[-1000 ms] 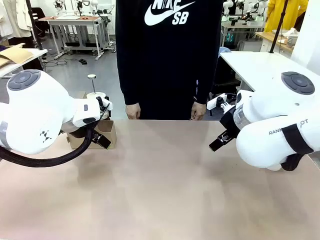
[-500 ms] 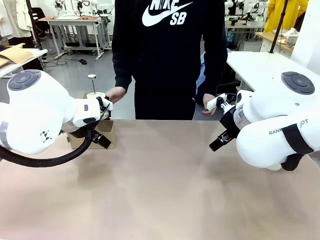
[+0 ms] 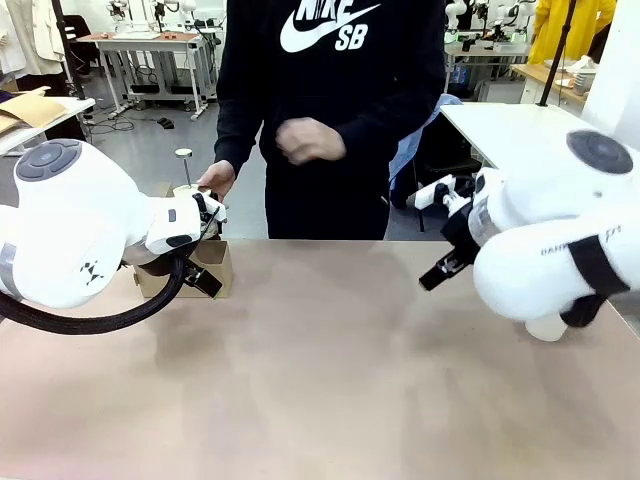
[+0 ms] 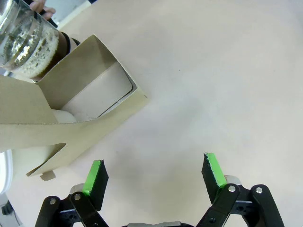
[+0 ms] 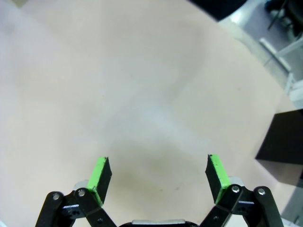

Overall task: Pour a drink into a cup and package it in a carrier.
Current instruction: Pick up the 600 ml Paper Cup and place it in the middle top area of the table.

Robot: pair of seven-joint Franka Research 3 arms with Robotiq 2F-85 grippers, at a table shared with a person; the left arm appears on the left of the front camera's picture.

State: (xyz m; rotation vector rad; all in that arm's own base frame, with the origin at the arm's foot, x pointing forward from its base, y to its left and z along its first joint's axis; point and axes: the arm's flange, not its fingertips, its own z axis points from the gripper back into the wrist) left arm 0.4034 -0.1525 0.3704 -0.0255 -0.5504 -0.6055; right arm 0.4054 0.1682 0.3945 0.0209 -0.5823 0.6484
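Reaching over the far edge of the desk (image 3: 330,390), a person's hand (image 3: 216,178) met the glass jar (image 4: 23,42) that stood touching the far side of the carrier (image 4: 80,80), while the other hand (image 3: 305,140) was raised at chest height. A dark band at the jar's edge nearest the carrier was probably the drink (image 4: 64,40). A pale rounded shape inside the carrier may have been the cup (image 4: 94,97), though it could not be told for certain.

The left fingers (image 4: 96,176) hung released and empty over bare desk, just beside the carrier's near corner. The right fingers (image 5: 101,174), also spread wide and grasping nothing, hovered well apart from the carrier on its other side.

The task appeared to be at its opening step, with the jar still in place and nothing yet poured. The next move would call for a cup set upright and within reach of the jar's lip. It would also need a steady tilt, with both arms kept clear of the carrier's upright flaps.
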